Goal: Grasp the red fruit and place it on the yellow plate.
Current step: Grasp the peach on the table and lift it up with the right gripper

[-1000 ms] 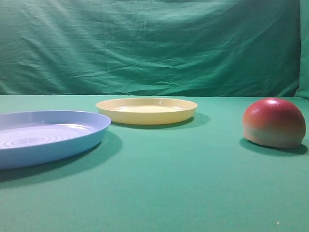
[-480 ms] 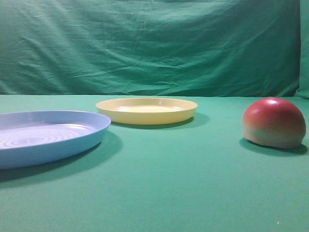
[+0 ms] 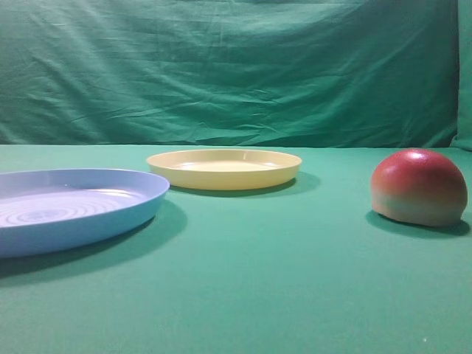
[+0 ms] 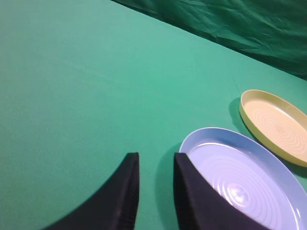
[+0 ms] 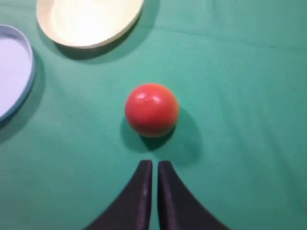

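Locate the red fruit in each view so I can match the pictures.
Exterior high: red fruit at far right, on the green cloth.
Left wrist: not in it.
Right wrist: red fruit at centre, just ahead of the shut right claw.
Shared landmark: yellow plate, beside the blue plate.

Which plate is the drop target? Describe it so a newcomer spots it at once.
On the green cloth lie two round plates. The yellow plate is the farther one, nearer the backdrop, left of the red fruit. It is pale yellow; the nearer blue plate is light blue.
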